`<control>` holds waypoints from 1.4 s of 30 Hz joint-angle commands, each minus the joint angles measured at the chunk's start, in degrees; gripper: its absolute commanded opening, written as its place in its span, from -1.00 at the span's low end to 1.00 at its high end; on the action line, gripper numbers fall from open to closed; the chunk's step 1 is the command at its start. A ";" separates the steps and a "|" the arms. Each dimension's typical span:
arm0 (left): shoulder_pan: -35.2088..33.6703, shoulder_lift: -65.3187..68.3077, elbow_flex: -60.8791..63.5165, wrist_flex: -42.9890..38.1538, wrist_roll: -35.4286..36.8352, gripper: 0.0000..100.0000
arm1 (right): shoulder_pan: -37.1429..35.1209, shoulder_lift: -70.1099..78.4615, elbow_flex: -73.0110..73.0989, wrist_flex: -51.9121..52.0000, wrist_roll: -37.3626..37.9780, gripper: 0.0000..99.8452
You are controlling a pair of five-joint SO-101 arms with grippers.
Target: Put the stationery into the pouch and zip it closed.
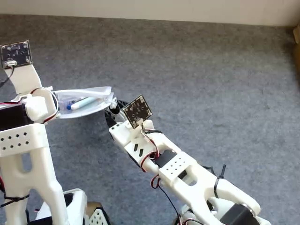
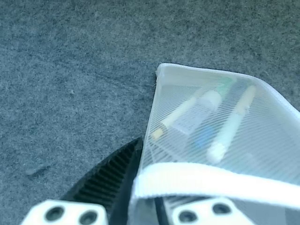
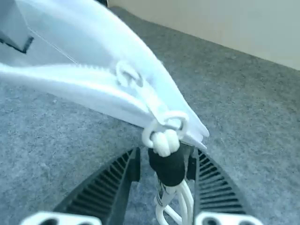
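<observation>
A clear mesh pouch (image 1: 89, 99) hangs just above the grey carpet between both arms. Pens (image 2: 232, 124) and other stationery (image 2: 187, 117) lie inside it. My left gripper (image 2: 145, 197) is shut on one end of the pouch (image 2: 262, 154), its white zip band crossing the fingers. It appears in the high view as the left gripper (image 1: 55, 107). At the opposite end, my right gripper (image 3: 166, 176) is part open around the zipper pull (image 3: 164, 138), a white knotted cord with a black bead. In the high view the right gripper (image 1: 112, 108) sits at the pouch's right tip.
Grey carpet (image 1: 211, 84) covers the surface all around, with open room to the right and far side. A pale wall strip (image 1: 150, 9) runs along the far edge. The left arm's white base (image 1: 28, 164) stands at the near left.
</observation>
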State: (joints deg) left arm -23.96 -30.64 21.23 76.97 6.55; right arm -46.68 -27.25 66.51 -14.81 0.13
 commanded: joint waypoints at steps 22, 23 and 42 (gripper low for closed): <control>0.92 0.75 0.22 -1.41 0.35 -0.99 | -0.22 -8.57 1.19 -0.92 0.00 -0.88; 0.92 0.75 0.22 -1.41 0.35 -0.99 | -0.22 -8.57 1.27 -0.92 0.00 -0.88; 0.92 0.75 0.22 -1.32 0.35 -0.99 | -0.22 -4.62 1.10 -1.01 -0.09 -0.73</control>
State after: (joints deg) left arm -24.04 -30.64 21.23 76.97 6.55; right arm -46.59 -32.00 68.26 -14.81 0.13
